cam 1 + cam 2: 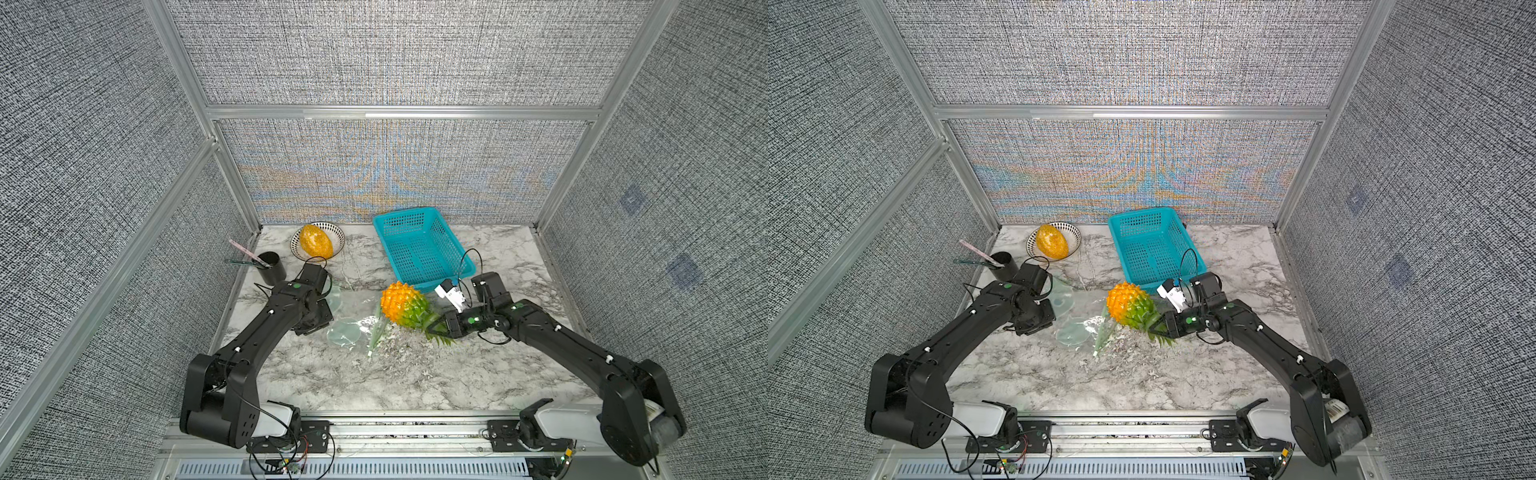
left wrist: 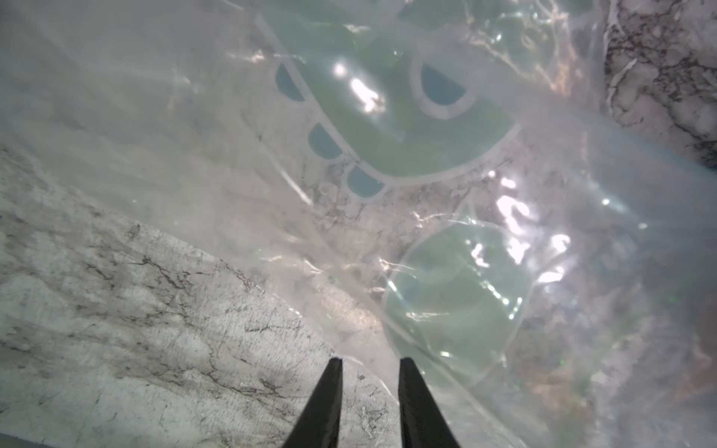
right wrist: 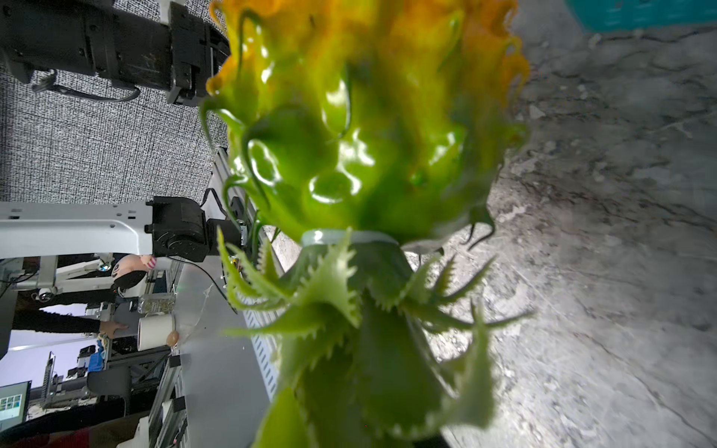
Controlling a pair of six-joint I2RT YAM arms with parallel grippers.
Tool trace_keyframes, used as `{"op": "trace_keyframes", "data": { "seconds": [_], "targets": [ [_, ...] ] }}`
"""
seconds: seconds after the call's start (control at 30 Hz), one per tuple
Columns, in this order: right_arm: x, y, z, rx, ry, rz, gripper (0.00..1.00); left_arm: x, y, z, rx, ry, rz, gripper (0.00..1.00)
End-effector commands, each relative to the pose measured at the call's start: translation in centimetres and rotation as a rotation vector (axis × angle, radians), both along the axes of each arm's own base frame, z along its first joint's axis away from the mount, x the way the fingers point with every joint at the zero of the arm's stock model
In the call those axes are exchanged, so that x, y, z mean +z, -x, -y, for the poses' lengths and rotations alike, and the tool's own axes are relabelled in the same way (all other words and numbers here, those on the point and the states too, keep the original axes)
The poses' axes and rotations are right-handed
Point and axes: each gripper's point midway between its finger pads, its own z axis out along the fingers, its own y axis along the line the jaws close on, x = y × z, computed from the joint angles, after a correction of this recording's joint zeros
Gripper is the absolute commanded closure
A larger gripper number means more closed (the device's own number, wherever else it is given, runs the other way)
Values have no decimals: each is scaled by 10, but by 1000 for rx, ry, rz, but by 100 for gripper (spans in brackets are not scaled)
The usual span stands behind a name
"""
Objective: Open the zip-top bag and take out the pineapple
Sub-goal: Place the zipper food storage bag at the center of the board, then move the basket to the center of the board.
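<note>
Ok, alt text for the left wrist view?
The left tool, its black jaws slightly apart, points at the edge of the clear zip-top bag, crumpled on the marble table with pale green printed shapes showing.

Before basket (image 1: pixel 405 213), right of bag (image 1: pixel 353 329): pineapple (image 1: pixel 401 305)

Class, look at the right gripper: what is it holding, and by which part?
The right gripper holds the pineapple by its green leaf crown.

Grey woven-fabric panels (image 1: pixel 395 50) in aluminium framing (image 1: pixel 399 112) close the left, far and right sides. The grey-veined marble tabletop (image 1: pixel 374 382) is evenly lit, a metal rail (image 1: pixel 415 430) along its near edge.
</note>
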Motion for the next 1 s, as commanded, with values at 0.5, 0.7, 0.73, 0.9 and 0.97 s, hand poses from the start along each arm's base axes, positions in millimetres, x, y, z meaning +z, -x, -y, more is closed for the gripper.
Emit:
{"op": "trace_keyframes", "data": {
  "seconds": [0.5, 0.7, 0.73, 0.9, 0.97],
  "targets": [
    [-10, 30, 20, -47, -12, 28, 87, -12, -2, 7, 11, 32, -28, 71],
    [6, 31, 2, -4, -57, 37, 87, -11, -3, 8, -1, 35, -26, 70],
    [7, 32, -3, 6, -58, 34, 87, -11, -3, 8, -1, 36, -25, 71],
    [10, 37, -19, 30, -76, 34, 87, -9, -2, 7, 1, 32, -16, 71],
    [13, 34, -22, 26, -89, 41, 87, -10, -2, 7, 2, 34, -16, 71]
  ]
}}
